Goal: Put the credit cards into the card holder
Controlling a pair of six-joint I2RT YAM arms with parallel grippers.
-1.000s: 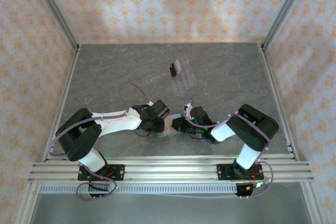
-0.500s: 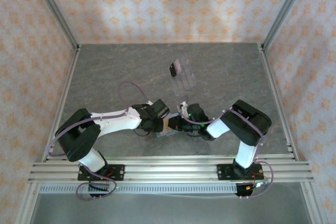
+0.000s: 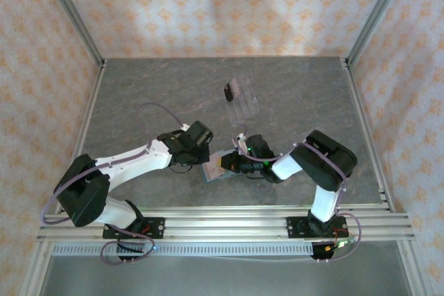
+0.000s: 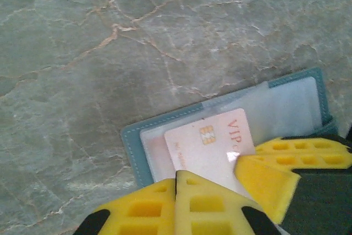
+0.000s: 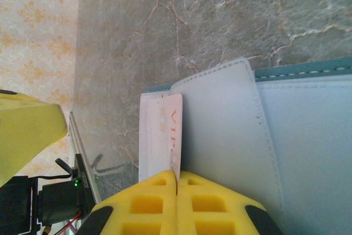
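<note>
The teal card holder [image 3: 216,173] lies open on the table near the front edge, its pale inside up [image 4: 131,147] [image 5: 308,70]. A pale pinkish credit card [image 4: 206,147] with a chip and "VIP" print rests on its left half. My right gripper [image 5: 177,175] [image 3: 227,164] is shut on this card's [image 5: 165,136] edge, and its yellow fingers [image 4: 286,158] touch the card's corner. My left gripper [image 4: 176,175] [image 3: 200,149] hangs just up-left of the holder, shut with nothing in it. A black card [image 3: 231,91] stands at the clear tray.
A clear ridged plastic tray [image 3: 244,102] lies mid-table behind the holder. Metal frame posts and patterned walls enclose the grey stone table [image 3: 139,95]. The aluminium rail [image 3: 222,223] with both arm bases runs along the front.
My left gripper has drawn back up and to the left, off the card holder. My right gripper has stayed at the holder with the pale card.
</note>
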